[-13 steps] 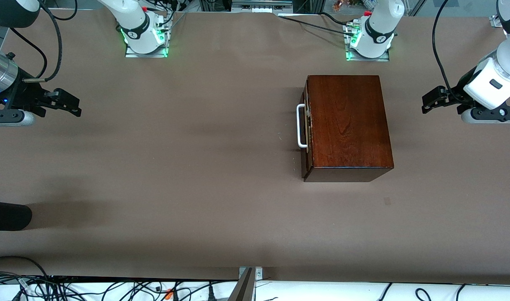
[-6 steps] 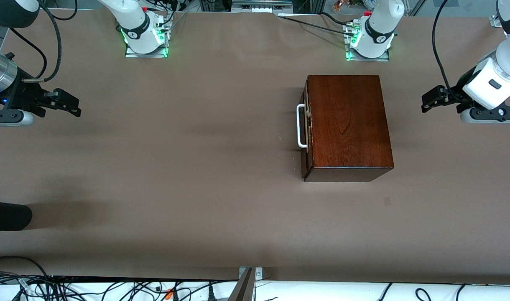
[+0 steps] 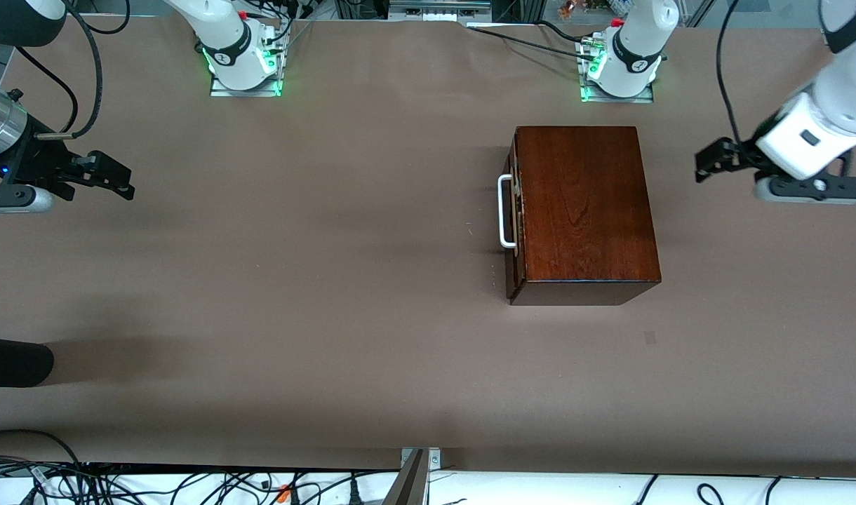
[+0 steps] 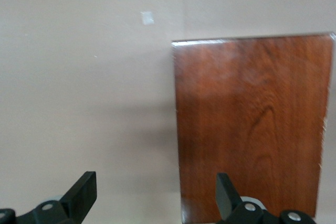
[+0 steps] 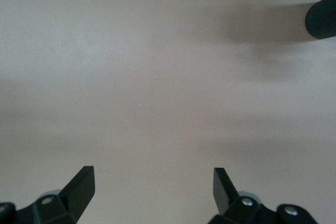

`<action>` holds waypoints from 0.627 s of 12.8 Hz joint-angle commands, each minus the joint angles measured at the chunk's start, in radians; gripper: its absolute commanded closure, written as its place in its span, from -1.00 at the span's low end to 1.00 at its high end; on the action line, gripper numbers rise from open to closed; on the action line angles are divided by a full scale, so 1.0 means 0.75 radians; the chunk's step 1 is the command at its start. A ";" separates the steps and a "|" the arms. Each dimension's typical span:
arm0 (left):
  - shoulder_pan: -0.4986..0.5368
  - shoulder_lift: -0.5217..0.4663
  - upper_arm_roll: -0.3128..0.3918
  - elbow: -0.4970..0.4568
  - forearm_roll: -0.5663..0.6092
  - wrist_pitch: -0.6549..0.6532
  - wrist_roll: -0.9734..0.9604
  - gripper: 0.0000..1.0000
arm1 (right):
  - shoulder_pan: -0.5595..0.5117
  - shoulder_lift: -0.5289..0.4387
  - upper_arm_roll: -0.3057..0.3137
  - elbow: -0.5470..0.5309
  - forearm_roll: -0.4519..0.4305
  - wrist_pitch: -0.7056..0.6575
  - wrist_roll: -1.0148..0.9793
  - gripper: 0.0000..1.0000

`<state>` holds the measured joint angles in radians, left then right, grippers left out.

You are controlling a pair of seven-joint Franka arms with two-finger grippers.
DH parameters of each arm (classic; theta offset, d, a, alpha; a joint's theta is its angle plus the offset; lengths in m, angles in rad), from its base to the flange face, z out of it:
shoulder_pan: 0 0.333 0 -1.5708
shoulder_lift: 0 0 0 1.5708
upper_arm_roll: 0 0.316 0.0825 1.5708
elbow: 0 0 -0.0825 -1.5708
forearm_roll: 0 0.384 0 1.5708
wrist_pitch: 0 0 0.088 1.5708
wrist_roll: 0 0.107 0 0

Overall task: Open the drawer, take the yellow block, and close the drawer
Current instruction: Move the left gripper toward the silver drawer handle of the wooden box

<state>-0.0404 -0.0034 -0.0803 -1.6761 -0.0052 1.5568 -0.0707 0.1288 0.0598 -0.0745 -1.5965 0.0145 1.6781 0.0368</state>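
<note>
The front camera looks down from high across the table (image 3: 330, 280), bases at twelve o'clock. Both wrist cameras face downward; the left's shares the wooden box (image 4: 252, 124).

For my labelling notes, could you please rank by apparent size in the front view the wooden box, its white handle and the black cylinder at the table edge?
1. Dark reddish-brown wooden box
2. Black cylinder, partly cut off
3. White U-shaped bar handle

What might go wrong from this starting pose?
The drawer is shut, so the yellow block is unseen. Its white handle is thin and faces the right arm's end; the open left gripper hangs at the box's closed end, the open right gripper over bare table. A pull may drag the unanchored box.
</note>
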 commanded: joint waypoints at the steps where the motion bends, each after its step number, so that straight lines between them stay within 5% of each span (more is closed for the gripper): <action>1: -0.007 0.059 -0.095 0.073 -0.040 -0.071 0.004 -1.00 | -0.006 0.006 0.003 0.016 0.022 0.006 0.008 -1.00; 4: -0.030 0.145 -0.293 0.101 -0.071 -0.061 -0.053 -1.00 | -0.010 0.023 -0.011 0.012 0.022 -0.002 0.006 -1.00; 8: -0.148 0.372 -0.445 0.234 -0.061 0.039 -0.510 -1.00 | -0.006 0.023 -0.007 0.008 0.022 -0.012 -0.008 -1.00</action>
<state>-0.0912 0.1634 -0.3952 -1.6065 -0.0470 1.5691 -0.3133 0.1281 0.0780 -0.0828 -1.5969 0.0145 1.6783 0.0366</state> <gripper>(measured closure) 0.000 0.000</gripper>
